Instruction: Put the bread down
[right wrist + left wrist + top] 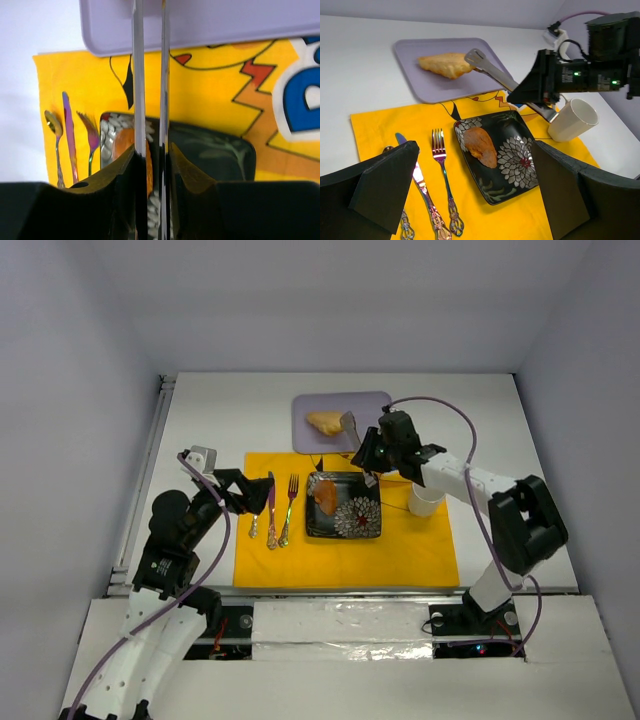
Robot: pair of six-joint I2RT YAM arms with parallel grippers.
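Your right gripper (368,455) is pinched tight on the handle end of metal tongs (492,70). In the right wrist view both fingers (112,185) press the two blades almost together, with only a thin slit between them.

The bread (445,64) lies on the lavender tray (375,405), out past your right jaws at the far tip of the tongs. The tongs' head sits right at the bread's near end, but you can't tell whether it touches. The bread is not between the blades in the right wrist view, which shows the tray edge and the yellow placemat (210,95).

A second bread piece (327,494) lies on the black flowered plate (512,125), below and behind your right jaws.

Your left gripper (248,495) is spread wide, holds nothing, and hangs over the knife (420,180) and fork (442,170). The plate's bread is ahead of it and the tray's bread farther beyond. A white cup (572,120) stands just beside your right gripper.
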